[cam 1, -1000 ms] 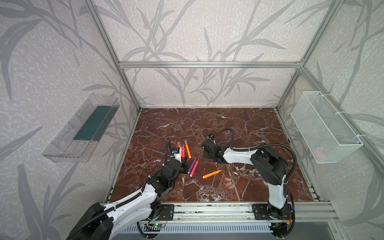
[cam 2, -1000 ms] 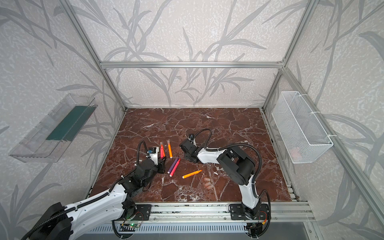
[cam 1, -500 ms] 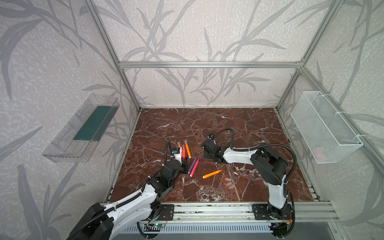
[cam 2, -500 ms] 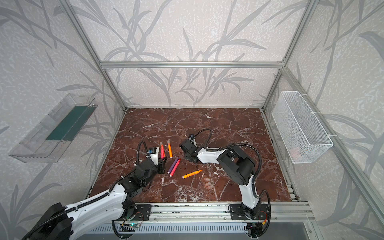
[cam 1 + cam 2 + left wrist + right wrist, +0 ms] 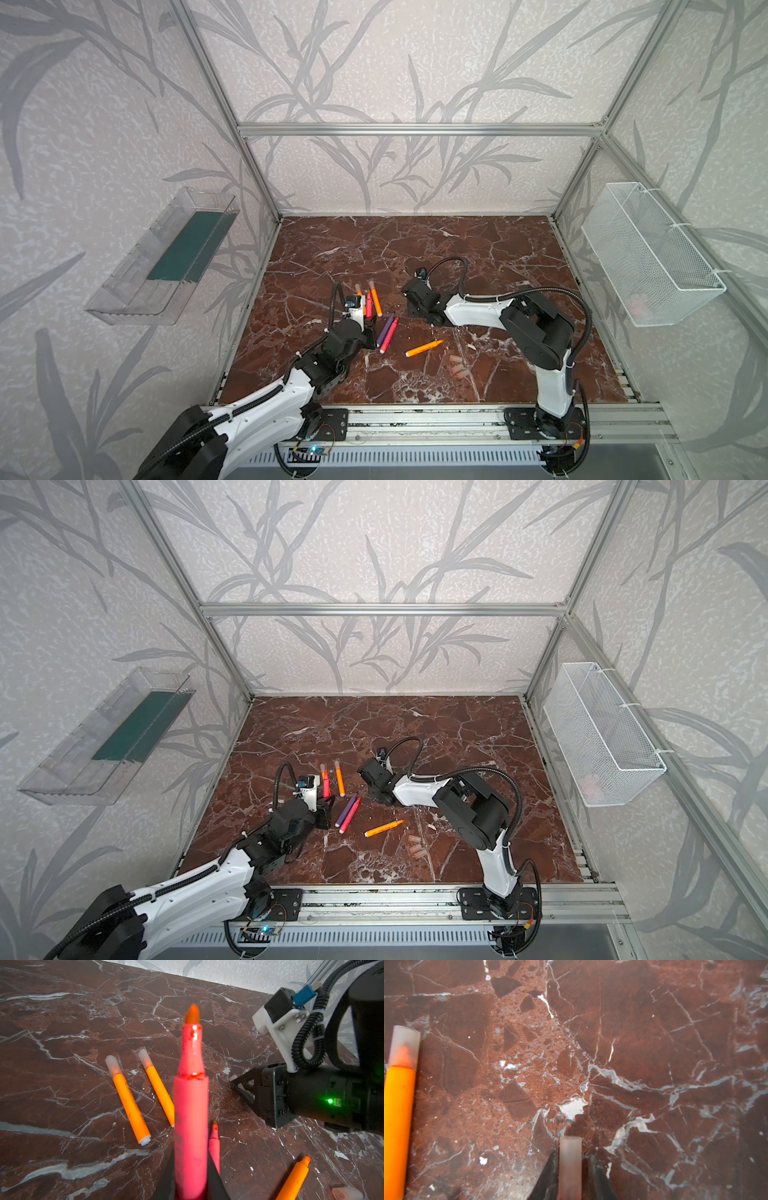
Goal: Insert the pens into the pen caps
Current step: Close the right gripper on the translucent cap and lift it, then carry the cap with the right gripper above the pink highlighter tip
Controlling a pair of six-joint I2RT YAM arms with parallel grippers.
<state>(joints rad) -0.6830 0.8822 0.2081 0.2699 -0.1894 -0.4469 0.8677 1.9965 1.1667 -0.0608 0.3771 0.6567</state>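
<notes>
My left gripper (image 5: 191,1186) is shut on a red-pink pen (image 5: 191,1105), bare tip pointing toward the back of the table; both top views show it (image 5: 368,303) (image 5: 326,783). My right gripper (image 5: 572,1167) has a pale pen cap (image 5: 570,1163) between its fingers, with a narrow slit on one side. It hovers low over the table (image 5: 405,291). Two orange capped pens (image 5: 129,1101) (image 5: 159,1088) lie beside the held pen. A purple pen (image 5: 385,328), a red-pink pen (image 5: 390,334) and an uncapped orange pen (image 5: 424,348) lie on the marble.
Three loose pen caps (image 5: 457,365) lie near the front of the table. A clear tray (image 5: 166,257) hangs on the left wall and a white wire basket (image 5: 648,257) on the right wall. A metal rail (image 5: 415,415) runs along the front edge.
</notes>
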